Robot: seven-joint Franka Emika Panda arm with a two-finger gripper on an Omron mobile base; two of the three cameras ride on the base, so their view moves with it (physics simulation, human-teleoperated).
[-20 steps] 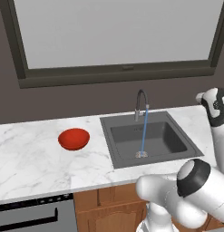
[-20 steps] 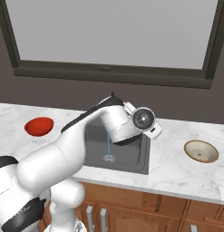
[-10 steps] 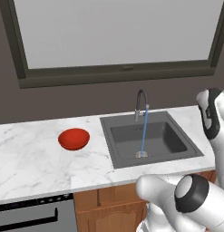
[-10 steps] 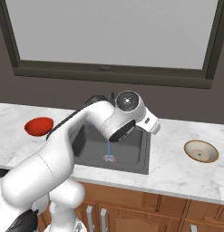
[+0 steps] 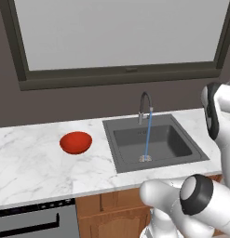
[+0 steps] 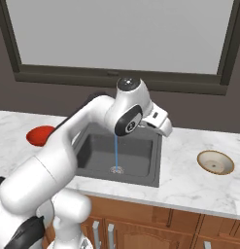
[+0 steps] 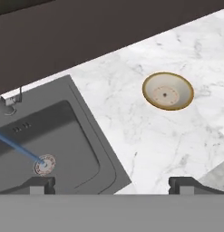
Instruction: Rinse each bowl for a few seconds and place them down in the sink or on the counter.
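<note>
The red bowl (image 5: 76, 142) sits upright on the counter (image 5: 28, 172) left of the sink (image 5: 110, 142); in the right base view the red bowl (image 6: 40, 135) is partly hidden behind my arm. On the counter (image 6: 189, 181) right of the sink (image 6: 136, 178) rests the beige bowl (image 6: 215, 162). In the hand view the beige bowl (image 7: 168, 91) lies ahead and to the right, well beyond my gripper (image 7: 113, 185). The gripper is open, its fingertips (image 7: 185, 183) wide apart with nothing between them, above the counter (image 7: 149, 145) beside the sink's right rim (image 7: 92, 131).
The dark faucet (image 5: 144, 105) runs a thin blue water stream (image 5: 147, 137) onto the drain (image 7: 44, 164). A dark wall and a window ledge stand close behind the counter. My white arm (image 6: 92, 126) arches over the sink.
My arm has swung up and a little left, the hand staying near the sink's right rim. Both bowls stay put and the water keeps running.
</note>
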